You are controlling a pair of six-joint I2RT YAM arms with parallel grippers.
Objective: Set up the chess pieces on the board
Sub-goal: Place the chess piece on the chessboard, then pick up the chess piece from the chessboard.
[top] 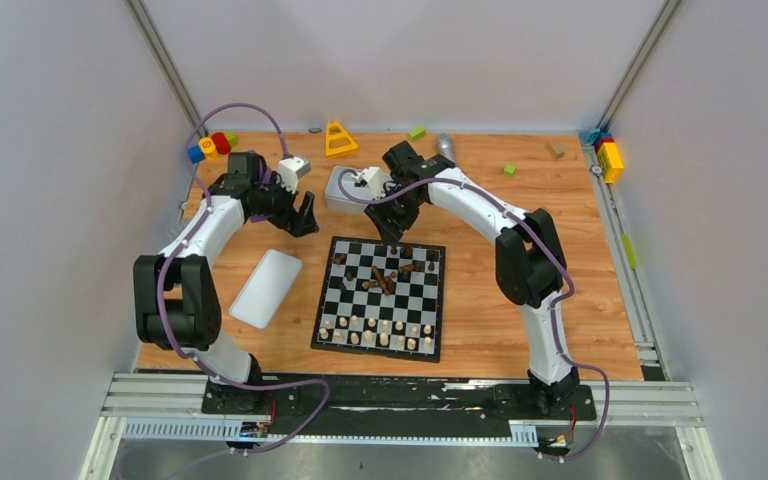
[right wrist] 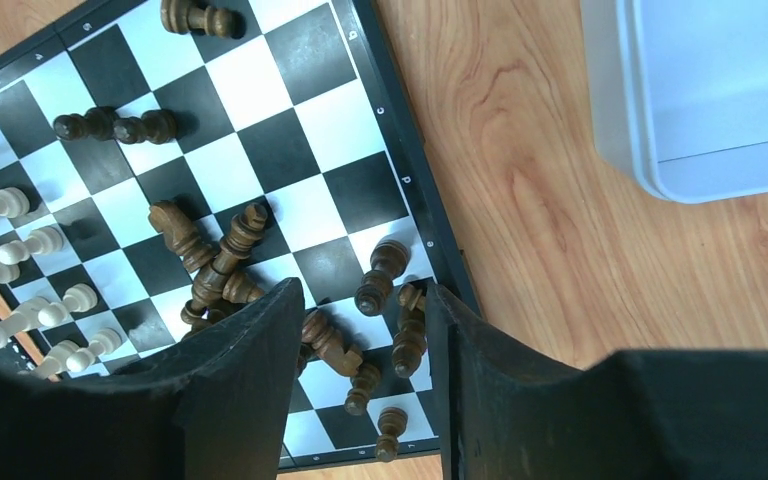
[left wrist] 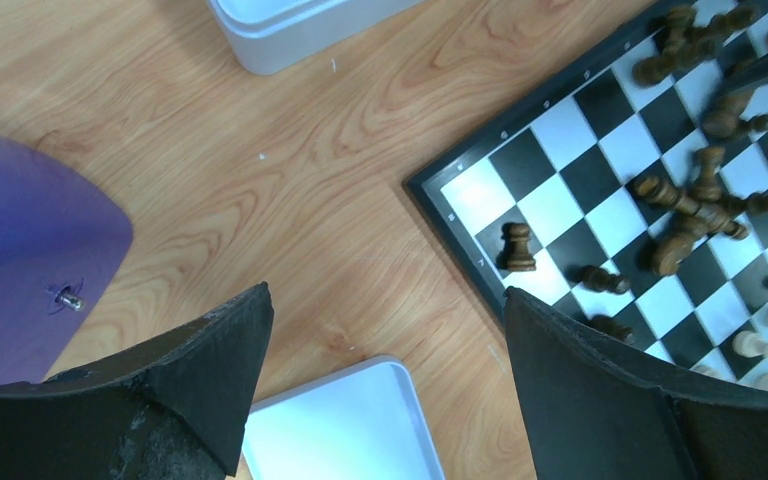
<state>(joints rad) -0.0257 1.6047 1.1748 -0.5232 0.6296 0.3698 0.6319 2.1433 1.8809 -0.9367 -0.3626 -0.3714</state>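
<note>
The board (top: 382, 297) lies flat on the wooden surface (top: 580, 200), in the middle between the two arms and nearer their bases than the far wall. The pale pieces (top: 380, 332) stand upright in two rows along its near edge. The dark pieces (top: 387, 280) mostly lie toppled in a loose heap around the middle and far half of the squares. In the left wrist view, one dark rook lies alone close to the board's corner. The right tool (right wrist: 365, 295) hangs over the far edge of the board, its jaws apart with a clear gap between them and nothing clamped. Several fallen dark pieces lie on the squares right under that gap. One lies just beside the inner face of a finger (right wrist: 480, 380), though whether it touches cannot be told. Past the board's border on that side is bare wood, then a white tray (right wrist: 700, 90). The left tool (left wrist: 388, 300) is spread wide and holds nothing. It hovers over bare surface just off the board's far left corner, apart from the board and from every piece. A white lid (left wrist: 345, 430) lies below it on the side away from the board, and the tray's corner shows further off.
</note>
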